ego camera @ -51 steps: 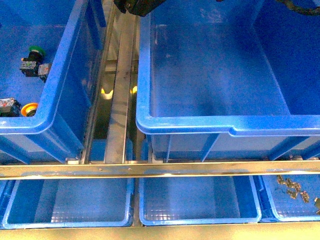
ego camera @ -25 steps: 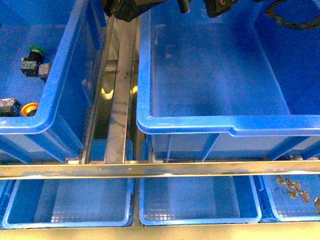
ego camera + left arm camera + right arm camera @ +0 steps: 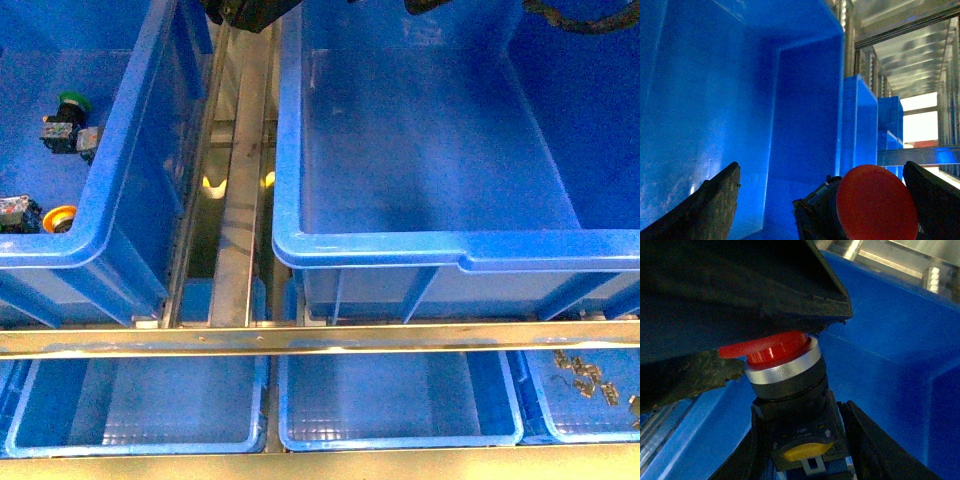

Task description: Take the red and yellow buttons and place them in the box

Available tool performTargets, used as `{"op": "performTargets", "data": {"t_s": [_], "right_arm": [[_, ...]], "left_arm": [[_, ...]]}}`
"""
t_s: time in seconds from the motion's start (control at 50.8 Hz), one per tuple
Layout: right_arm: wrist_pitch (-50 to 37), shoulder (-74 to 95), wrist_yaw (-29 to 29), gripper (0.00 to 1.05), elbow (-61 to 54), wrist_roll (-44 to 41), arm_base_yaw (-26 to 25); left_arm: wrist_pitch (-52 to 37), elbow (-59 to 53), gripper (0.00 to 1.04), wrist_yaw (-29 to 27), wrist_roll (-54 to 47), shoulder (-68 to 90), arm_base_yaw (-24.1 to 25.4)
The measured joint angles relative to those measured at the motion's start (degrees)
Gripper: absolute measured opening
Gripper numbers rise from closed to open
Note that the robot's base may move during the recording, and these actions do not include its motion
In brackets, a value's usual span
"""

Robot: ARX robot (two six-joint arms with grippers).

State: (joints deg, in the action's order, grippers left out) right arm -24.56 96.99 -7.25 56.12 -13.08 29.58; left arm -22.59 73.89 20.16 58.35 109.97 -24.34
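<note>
you're at the handover step: the red button [image 3: 782,365] seems to hang over the box's [image 3: 420,250] far end, right gripper [image 3: 802,450] clamped on its black block, left gripper [image 3: 821,172] spread wide around the cap. next, draw the left gripper away while the right keeps hold.

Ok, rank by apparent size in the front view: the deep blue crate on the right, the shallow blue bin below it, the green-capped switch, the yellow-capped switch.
1. Deep blue plastic crate.
2. Shallow blue plastic bin.
3. Green-capped switch and yellow-capped switch look alike, so unranked.
</note>
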Motion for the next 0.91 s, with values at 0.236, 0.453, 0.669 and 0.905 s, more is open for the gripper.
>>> {"op": "performTargets", "data": {"t_s": [0.236, 0.453, 0.669, 0.905], "right_arm": [[1.2, 0.1, 0.0, 0.29, 2.6, 3.1, 1.2], [-0.2, -0.1, -1.4, 0.27, 1.5, 4.0, 1.9], [-0.6, -1.5, 5.6, 0.27, -4.1, -3.7, 5.3], [-1.6, -2.5, 4.4, 0.27, -4.3, -4.4, 1.7]], "left_arm": [[1.4, 1.4, 0.97, 0.6, 2.5, 0.0, 0.5], [2.8, 3.4, 0.97, -1.5, 1.9, 0.0, 0.6], [1.1, 4.5, 0.97, -3.3, 0.6, 0.4, 0.7], [3.2, 0.3, 0.97, -3.7, -3.7, -1.8, 1.5]]}}
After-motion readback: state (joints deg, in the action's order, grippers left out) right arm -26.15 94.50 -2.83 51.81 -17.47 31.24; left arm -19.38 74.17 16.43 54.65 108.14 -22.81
